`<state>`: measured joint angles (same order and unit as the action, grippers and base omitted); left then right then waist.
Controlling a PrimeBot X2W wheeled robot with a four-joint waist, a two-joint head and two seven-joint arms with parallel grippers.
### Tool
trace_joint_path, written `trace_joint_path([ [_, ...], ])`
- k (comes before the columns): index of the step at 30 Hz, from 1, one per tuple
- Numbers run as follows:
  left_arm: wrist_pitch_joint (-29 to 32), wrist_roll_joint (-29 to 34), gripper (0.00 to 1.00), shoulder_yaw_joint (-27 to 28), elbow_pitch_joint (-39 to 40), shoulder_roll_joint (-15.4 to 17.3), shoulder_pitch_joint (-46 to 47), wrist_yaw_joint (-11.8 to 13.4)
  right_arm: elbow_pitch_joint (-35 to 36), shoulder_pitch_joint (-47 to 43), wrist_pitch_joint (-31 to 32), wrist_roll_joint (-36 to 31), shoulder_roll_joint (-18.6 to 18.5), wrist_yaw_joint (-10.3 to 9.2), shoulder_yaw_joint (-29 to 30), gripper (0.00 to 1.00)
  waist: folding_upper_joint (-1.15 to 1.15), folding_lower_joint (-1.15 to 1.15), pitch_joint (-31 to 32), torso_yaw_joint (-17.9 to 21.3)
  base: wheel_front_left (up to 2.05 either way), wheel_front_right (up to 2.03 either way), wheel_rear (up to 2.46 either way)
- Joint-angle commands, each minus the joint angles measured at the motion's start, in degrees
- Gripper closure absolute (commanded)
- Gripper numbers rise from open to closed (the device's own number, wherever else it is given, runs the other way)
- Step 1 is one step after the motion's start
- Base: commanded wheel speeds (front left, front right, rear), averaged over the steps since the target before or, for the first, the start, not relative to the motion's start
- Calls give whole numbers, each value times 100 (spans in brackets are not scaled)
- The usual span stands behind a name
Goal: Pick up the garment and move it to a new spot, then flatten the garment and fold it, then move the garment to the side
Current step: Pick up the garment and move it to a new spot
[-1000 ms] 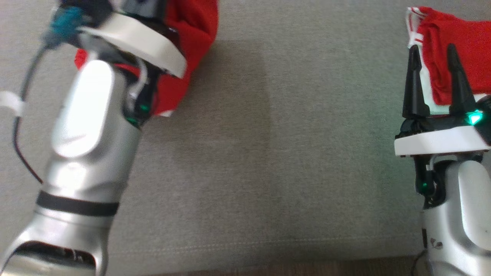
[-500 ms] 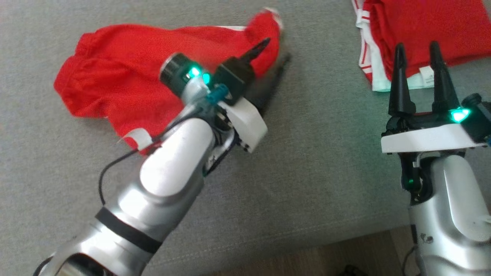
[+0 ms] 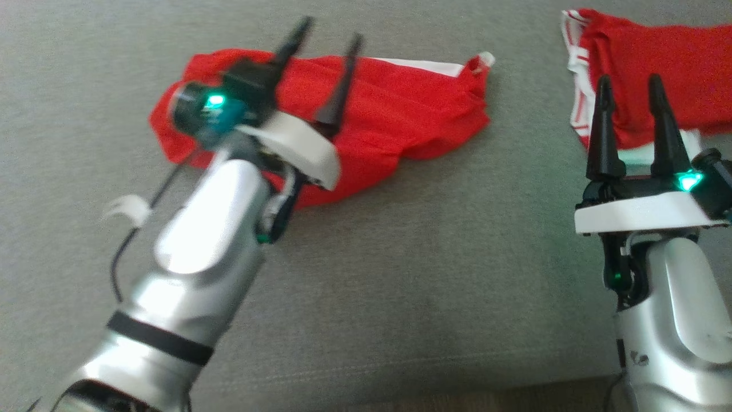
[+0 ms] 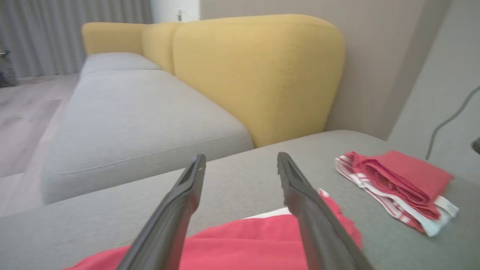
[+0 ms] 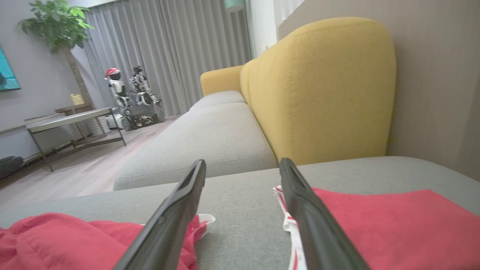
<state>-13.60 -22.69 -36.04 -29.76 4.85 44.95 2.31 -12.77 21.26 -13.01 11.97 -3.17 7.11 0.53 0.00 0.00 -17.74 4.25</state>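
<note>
Soft, light and limp, the red garment [image 3: 412, 114] lies rumpled on the grey cushion [image 3: 400, 257] beneath the left gripper [image 3: 329, 32], fingers spread and empty as on the right gripper [image 3: 628, 81], so I'd pinch its white-trimmed corner [image 3: 477, 62]

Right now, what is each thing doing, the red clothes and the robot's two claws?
garment: rumpled, lying loose on the cushion, not held.
pile: folded, lying apart at the right.
left gripper: open, empty, above the garment.
right gripper: open, empty, near the pile.
</note>
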Motion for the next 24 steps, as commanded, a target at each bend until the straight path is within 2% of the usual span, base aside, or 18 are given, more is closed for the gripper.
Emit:
trace_joint_path([
  [1, -48, -49, 0, 239, 175, 182, 29, 45, 181, -45, 29, -43, 29, 37, -98, 0, 0, 0, 178, -225, 0, 0, 0],
  [8, -135, -389, 0, 1031, 576, 571, -662, 127, 263, -268, 192, -200, 29, 37, 38, 0, 0, 0, 487, -750, 0, 0, 0],
  [13, -138, -433, 0, 1598, 1115, 665, -1485, 102, 327, -452, 264, -214, 29, 37, 135, 0, 0, 0, 691, -961, 0, 0, 0],
  [18, -139, -343, 0, 2015, 1471, 568, -2263, 20, 376, -626, 310, -218, 29, 37, 140, 0, 0, 0, 837, -1048, 0, 0, 0],
  [24, -139, -195, 0, 2373, 1635, 252, -2898, -172, 424, -771, 362, -215, 29, 37, 68, 0, 0, 0, 881, -1044, 0, 0, 0],
])
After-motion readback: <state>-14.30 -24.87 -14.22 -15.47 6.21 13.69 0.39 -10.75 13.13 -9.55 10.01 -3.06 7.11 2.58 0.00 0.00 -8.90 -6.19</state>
